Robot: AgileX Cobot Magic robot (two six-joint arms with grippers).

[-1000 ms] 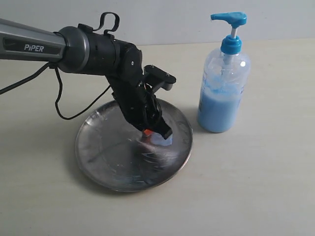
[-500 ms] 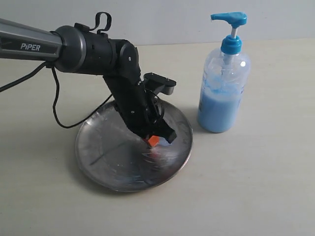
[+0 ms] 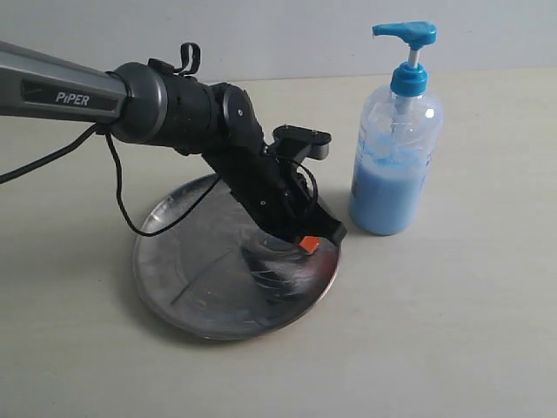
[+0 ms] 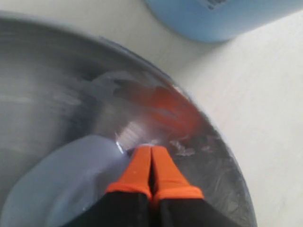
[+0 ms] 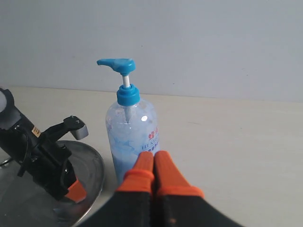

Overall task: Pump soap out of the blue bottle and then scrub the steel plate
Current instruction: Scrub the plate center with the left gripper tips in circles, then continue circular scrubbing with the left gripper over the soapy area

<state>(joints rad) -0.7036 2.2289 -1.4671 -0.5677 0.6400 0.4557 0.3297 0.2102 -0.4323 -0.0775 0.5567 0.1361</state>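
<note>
In the exterior view, one steel plate (image 3: 178, 261) was seen at the lower centre of a pale beige table (image 3: 452, 340), with one blue bottle (image 3: 396, 170) standing upright just beside its right rim, apart from it. The left gripper (image 3: 312, 245) was lowered onto the right part of the plate, its orange tips pressed together, and the black arm (image 3: 187, 109) and a looped cable (image 3: 122, 205) covered the plate's upper part. A plain pale wall (image 3: 278, 30) was seen behind.

In the left wrist view, the left gripper (image 4: 151, 150) was shown fully closed with nothing between its fingers, resting on the smeared plate (image 4: 47, 90). A blurred pale blue patch (image 4: 57, 182) lay beside the fingers; whether it was soap could not be told. The bottle's base (image 4: 222, 19) was seen beyond the rim.

In the right wrist view, the right gripper (image 5: 154, 158) was shown closed and empty above the table (image 5: 236, 151), in front of the bottle (image 5: 135, 130).
</note>
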